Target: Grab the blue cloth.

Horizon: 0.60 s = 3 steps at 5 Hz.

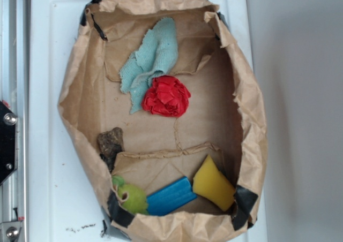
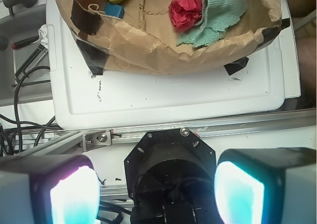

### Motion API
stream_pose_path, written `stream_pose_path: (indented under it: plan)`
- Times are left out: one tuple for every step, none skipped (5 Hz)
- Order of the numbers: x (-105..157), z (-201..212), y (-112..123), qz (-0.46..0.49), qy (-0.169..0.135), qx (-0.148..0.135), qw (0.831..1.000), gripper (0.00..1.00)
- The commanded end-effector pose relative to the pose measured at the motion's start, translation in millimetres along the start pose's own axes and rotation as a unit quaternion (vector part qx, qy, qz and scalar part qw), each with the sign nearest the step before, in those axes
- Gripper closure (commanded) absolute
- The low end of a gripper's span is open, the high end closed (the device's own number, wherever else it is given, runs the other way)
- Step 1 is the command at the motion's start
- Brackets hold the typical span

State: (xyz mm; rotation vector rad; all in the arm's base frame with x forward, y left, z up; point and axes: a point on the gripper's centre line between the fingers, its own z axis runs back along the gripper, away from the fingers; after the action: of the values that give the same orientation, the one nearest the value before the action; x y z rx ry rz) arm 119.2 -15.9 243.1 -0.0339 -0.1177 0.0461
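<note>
Brown paper bag (image 1: 80, 81) lies open on white tray (image 1: 48, 92). Exterior view: blue cloth (image 1: 153, 57) crumpled at far end of bag floor, its lower edge touching red cloth (image 1: 167, 96). Near end: yellow piece (image 1: 213, 184), blue block (image 1: 170, 196), green toy (image 1: 131, 196); dark lump (image 1: 111, 142) by left wall.

Wrist view: gripper (image 2: 156, 192) over metal rail (image 2: 237, 125), outside bag, fingers (image 2: 74, 194) spread wide, nothing between. Blue cloth (image 2: 215, 18) beside red cloth (image 2: 185, 12), well apart from gripper.
</note>
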Motion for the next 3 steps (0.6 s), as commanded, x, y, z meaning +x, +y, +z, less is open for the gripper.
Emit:
stream_pose_path:
  plan:
    - [0.0, 0.0, 0.0, 0.0, 0.0, 0.0, 1.0, 0.0]
    - [37.8, -12.4, -8.7, 0.041, -0.01, 0.014, 0.999, 0.0]
    - [69.3, -32.1, -7.0, 0.069, 0.008, 0.029, 0.997, 0.0]
